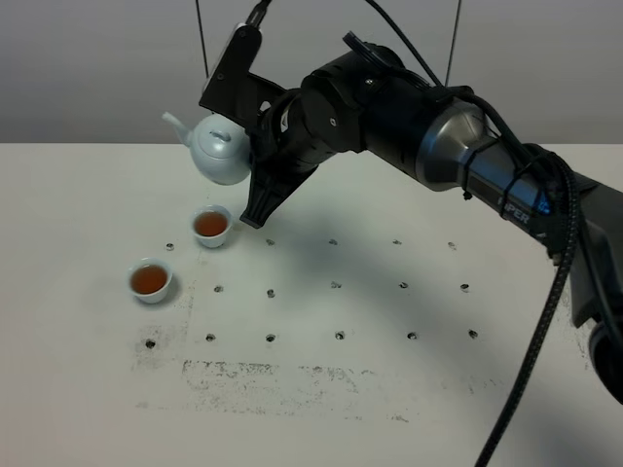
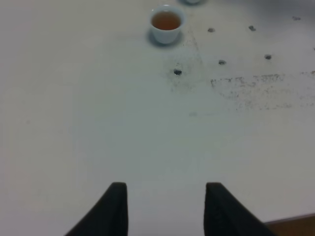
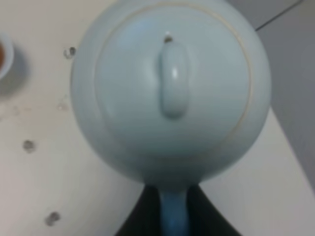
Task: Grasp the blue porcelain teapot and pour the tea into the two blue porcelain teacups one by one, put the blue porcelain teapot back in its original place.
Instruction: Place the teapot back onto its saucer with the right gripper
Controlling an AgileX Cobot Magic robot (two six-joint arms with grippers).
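The blue porcelain teapot hangs in the air above and just behind the farther teacup, spout to the left and lid on. My right gripper is shut on its loop handle. In the right wrist view the teapot fills the frame, and its handle sits in my right gripper. The two blue porcelain teacups stand on the table, each holding brown tea. My left gripper is open and empty, hovering high over bare table with one teacup ahead. The left arm is outside the exterior view.
The white table has rows of small dark holes and a patch of black scuff marks near the front. The right arm spans the back right. A table edge shows close to my left gripper.
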